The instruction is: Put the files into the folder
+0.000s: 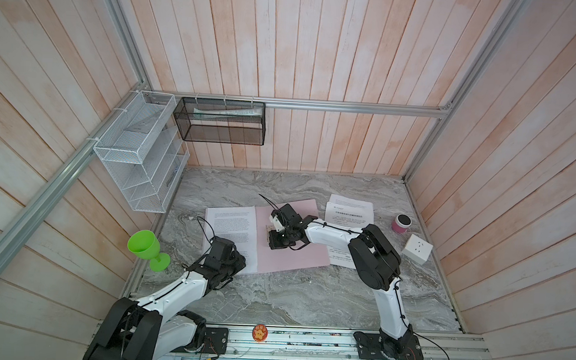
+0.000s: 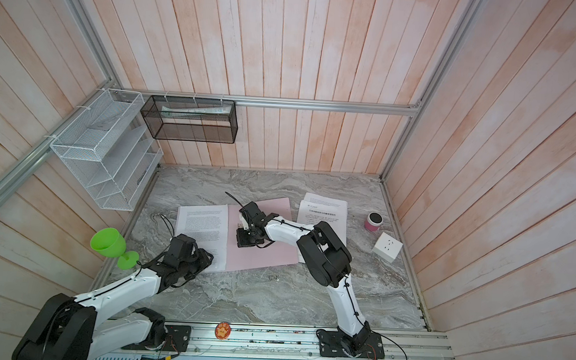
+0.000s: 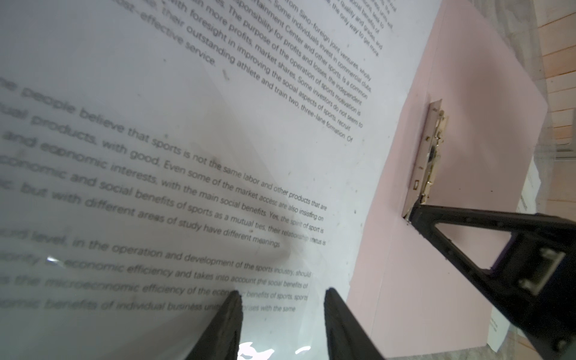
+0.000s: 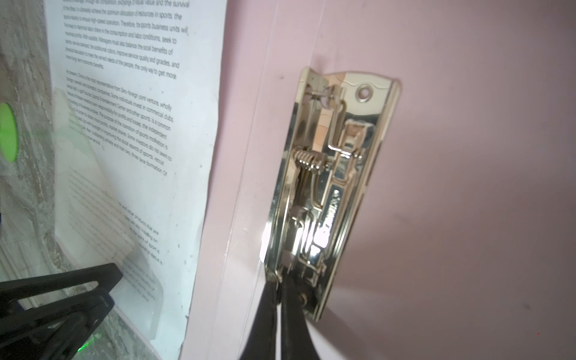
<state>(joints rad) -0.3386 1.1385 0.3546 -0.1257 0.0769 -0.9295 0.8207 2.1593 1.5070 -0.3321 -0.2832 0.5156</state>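
One sheet [image 1: 230, 228] is laid on the open folder [image 1: 293, 260]; other files [image 1: 350, 210] are left outside. The left end effector [image 3: 282, 296] is spread, the right end effector [image 4: 279, 283] pressed together.

- Robot test cell, staged rather than lived-in: plank-look wall panels [image 1: 321, 52] box in a marble-pattern worktop [image 1: 272, 300].
- Beyond the right end effector [image 1: 270, 243], a bare aluminium frame bar [image 1: 352, 106]; a black mesh basket [image 1: 221, 125] zip-tied to it.
- Behind the left end effector [image 1: 240, 262], arm bases [image 1: 386, 344] bolted to a slotted rail [image 1: 304, 338], loose wiring [image 1: 437, 347] alongside.

Grey marble table [image 1: 272, 296] carries the pink folder [image 1: 292, 260], loose files [image 1: 350, 208], green goblet [image 1: 142, 244], pink cup [image 1: 401, 223], white socket [image 1: 417, 248]
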